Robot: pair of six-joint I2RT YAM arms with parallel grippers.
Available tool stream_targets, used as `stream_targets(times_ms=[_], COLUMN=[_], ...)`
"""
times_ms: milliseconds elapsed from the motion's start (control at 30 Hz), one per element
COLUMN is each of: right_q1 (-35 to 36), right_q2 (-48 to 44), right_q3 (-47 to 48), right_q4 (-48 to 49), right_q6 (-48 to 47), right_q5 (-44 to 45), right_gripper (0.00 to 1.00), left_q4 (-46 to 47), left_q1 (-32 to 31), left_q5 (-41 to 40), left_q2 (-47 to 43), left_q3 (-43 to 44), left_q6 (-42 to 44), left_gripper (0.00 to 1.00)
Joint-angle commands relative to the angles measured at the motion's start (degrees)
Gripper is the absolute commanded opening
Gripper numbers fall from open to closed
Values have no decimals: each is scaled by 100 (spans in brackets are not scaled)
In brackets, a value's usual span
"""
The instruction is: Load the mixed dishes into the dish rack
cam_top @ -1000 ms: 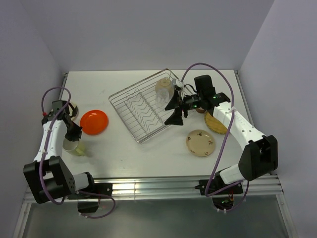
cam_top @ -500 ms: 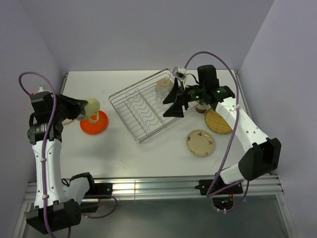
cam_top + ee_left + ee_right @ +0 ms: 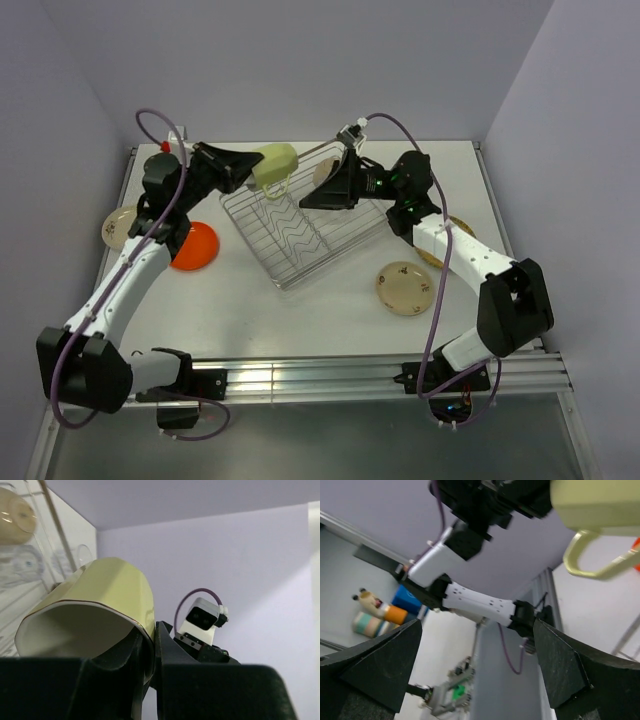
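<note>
My left gripper (image 3: 256, 168) is shut on the rim of the pale-green mug (image 3: 274, 161), one finger inside and one outside. It holds the mug on its side in the air over the far-left corner of the dish rack (image 3: 335, 256). In the left wrist view the mug (image 3: 95, 607) fills the middle and its mouth faces the camera. My right gripper (image 3: 318, 192) hangs open over the rack's far side and points at the mug (image 3: 592, 502). A clear glass (image 3: 326, 173) in the rack is partly hidden behind it.
An orange plate (image 3: 190, 246) lies left of the rack and a cream speckled plate (image 3: 119, 227) lies further left. Another speckled plate (image 3: 405, 288) lies right of the rack's near side. The edge of a yellow plate (image 3: 458, 226) shows behind the right arm.
The left arm has lifted the mug from beside the orange plate, up and right, to over the rack. The right gripper has swung up and left, still open.
</note>
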Motion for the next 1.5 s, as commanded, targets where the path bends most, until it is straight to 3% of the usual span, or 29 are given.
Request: stream_targets(times_ms=[0, 67, 100, 200, 333, 500, 700, 867, 967, 1300, 1467], right_q1=[10, -16, -16, -34, -86, -297, -236, -210, -157, 151, 151], right_q2=[-17, -70, -114, -123, -167, -53, -62, -79, -27, 509, 641], right_q3=[245, 297, 385, 632, 667, 737, 1036, 756, 413, 1062, 1247], right_q4=[1080, 702, -109, -941, -1339, -1576, -2911, -2177, -816, -1031, -1154], right_q6=[1278, 892, 621, -224, -742, -1122, -2167, -1721, -1045, -1166, -1289], right_q5=[392, 698, 787, 1069, 1000, 33, 401, 1015, 1332, 1570, 1676], right_gripper=[100, 100, 100, 100, 98, 89, 87, 89, 89, 84, 75], left_q4=[2123, 2301, 2424, 2547, 2636, 2574, 2697, 2776, 2812, 3005, 2996], left_q1=[-375, -517, -639, -754, -763, -763, -790, -833, -877, -939, -957], left_q5=[-36, -80, -168, -247, -300, -309, -274, -256, -300, -292, -221], left_q2=[213, 371, 406, 477, 477, 468, 459, 407, 372, 354, 336], left_q3=[514, 549, 549, 514, 505, 558, 488, 400, 303, 92, 31], left_q6=[-700, -823, -833, -894, -894, -824, -894, -973, -982, -1035, -1000], left_gripper=[0, 0, 0, 0, 0, 0, 0, 0, 0, 0, 0])
